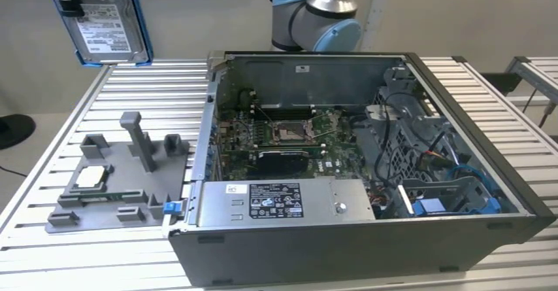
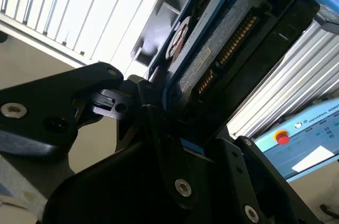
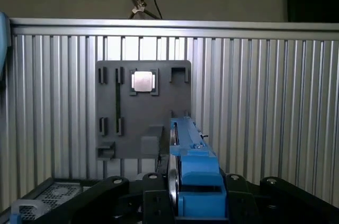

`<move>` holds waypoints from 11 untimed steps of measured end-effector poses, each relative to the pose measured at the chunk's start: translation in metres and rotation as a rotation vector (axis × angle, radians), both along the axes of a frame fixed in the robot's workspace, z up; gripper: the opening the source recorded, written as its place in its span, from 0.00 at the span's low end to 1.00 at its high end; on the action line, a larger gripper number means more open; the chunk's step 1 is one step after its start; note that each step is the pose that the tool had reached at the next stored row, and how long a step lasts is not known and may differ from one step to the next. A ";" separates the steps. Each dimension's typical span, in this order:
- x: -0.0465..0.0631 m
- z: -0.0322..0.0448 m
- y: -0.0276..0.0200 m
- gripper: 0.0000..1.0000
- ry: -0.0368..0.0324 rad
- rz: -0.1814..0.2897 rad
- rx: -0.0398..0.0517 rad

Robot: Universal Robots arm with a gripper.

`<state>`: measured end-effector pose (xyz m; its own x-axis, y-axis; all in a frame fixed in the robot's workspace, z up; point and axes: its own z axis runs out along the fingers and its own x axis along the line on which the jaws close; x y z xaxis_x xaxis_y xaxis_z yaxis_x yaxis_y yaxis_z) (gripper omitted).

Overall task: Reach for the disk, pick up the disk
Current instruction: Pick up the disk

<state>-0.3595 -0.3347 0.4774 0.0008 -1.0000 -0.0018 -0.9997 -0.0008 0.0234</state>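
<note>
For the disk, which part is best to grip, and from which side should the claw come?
Grip the disk across its two flat faces near one end, coming in over that edge. It is thin and flat, and the claw holds it this way, edge-on in its grip.

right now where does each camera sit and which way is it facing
Exterior view: off the arm, raised, looking down over the open computer case to the arm; the gripper holds the disk aloft at the exterior view's left.
First wrist view: on the wrist, looking past the edge-on disk to the grey fixture on the slatted table; gripper links show.
Second wrist view: on the wrist, close along the disk; gripper links show.
Shared: all three show the gripped disk.
</note>
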 end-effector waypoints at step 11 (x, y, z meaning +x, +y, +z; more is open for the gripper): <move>0.035 0.0015 -0.0001 0.00 0.0055 0.000 0.0001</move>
